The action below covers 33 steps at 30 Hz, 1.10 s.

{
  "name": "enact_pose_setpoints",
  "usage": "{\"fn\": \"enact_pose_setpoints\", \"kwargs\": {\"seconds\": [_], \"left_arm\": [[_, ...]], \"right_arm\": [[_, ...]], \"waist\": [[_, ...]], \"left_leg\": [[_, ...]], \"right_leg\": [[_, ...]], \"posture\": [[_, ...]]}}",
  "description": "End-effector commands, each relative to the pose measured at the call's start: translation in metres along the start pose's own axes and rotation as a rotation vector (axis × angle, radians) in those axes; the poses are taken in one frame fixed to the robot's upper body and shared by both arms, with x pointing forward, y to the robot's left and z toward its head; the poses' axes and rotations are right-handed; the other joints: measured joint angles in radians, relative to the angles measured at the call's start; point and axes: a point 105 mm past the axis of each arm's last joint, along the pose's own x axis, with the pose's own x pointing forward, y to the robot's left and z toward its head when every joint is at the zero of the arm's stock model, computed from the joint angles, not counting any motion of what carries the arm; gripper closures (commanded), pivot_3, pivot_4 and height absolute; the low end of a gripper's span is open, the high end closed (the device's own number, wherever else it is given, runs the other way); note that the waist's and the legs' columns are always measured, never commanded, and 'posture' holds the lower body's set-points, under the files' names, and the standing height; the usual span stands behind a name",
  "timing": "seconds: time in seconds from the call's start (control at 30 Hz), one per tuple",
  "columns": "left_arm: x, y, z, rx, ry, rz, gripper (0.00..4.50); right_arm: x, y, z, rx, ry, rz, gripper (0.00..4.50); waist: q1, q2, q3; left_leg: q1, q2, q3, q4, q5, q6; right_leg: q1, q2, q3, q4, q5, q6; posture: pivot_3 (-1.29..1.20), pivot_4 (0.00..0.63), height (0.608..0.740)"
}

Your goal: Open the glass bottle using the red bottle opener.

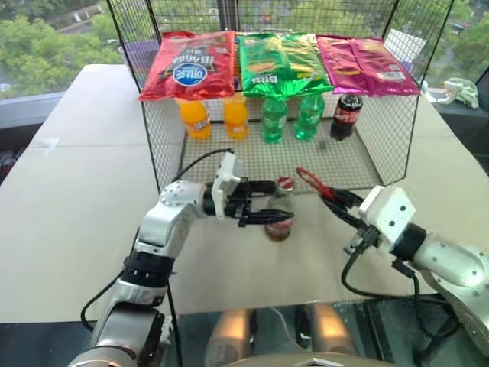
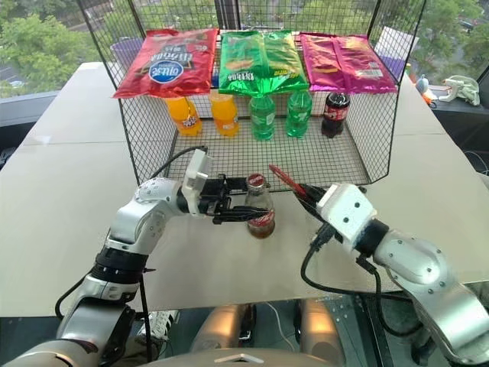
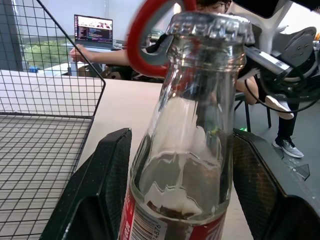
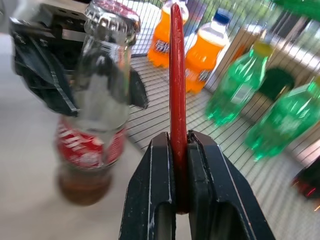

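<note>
Near table (image 1: 69,229) middle, just in front of wire basket (image 1: 164,145): glass bottle (image 1: 280,210) upright, cap on, clamped at the shoulder by left pincer (image 1: 266,203), one finger on each side. Red bottle opener (image 1: 312,181) pinched edge-on in right pincer (image 1: 336,200), ring end just beside the cap, not yet hooked. Best to roll opener flat, seat ring lip under cap rim, lever up gently; keep bottle grip firm against tipping.
</note>
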Motion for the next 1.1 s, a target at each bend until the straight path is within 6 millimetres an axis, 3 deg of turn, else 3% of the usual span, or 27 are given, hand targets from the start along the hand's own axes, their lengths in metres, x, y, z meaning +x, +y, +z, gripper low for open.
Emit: {"fn": "enact_pose_setpoints", "kwargs": {"seconds": [0.03,0.33,0.6,0.77,1.1], "left_arm": [[0.001,0.001,0.010,0.042,-0.012,-0.016,1.51],[0.000,0.001,0.011,0.032,-0.003,-0.027,1.51],[-0.001,0.001,0.012,0.024,0.001,-0.030,1.51],[-0.003,0.003,0.014,0.019,0.006,-0.020,1.51],[-0.008,0.007,0.018,-0.004,0.014,0.000,1.51]], "right_arm": [[0.006,-0.004,0.015,-0.160,-0.084,-0.034,4.50],[0.013,0.018,0.015,-0.333,-0.148,0.012,4.50],[0.017,0.030,-0.009,-0.499,-0.153,0.012,4.50],[0.019,0.038,-0.023,-0.577,-0.157,-0.052,4.50],[0.022,0.040,-0.024,-0.672,-0.169,-0.169,4.50]], "waist": [[0.000,0.000,0.000],[0.000,0.000,0.000],[-0.001,0.000,0.000],[-0.001,0.001,-0.001],[-0.002,0.001,-0.002]], "left_leg": [[0.000,0.000,0.000,0.000,0.000,0.000],[0.000,0.000,0.000,0.000,0.000,0.000],[0.000,0.000,0.000,0.000,0.000,0.000],[0.001,0.000,0.001,0.000,0.000,0.000],[0.002,0.000,0.001,0.001,0.000,0.000]], "right_leg": [[0.000,0.000,0.000,0.000,0.000,0.000],[0.000,0.000,0.000,0.000,0.000,0.000],[0.000,0.001,0.000,0.000,0.000,0.000],[0.000,0.001,0.001,0.001,0.000,0.000],[0.000,0.001,0.002,0.003,0.000,0.000]], "posture": [[0.00,0.150,0.740],[0.00,0.150,0.740],[0.00,0.150,0.740],[0.00,0.150,0.740],[0.00,0.150,0.740]]}}
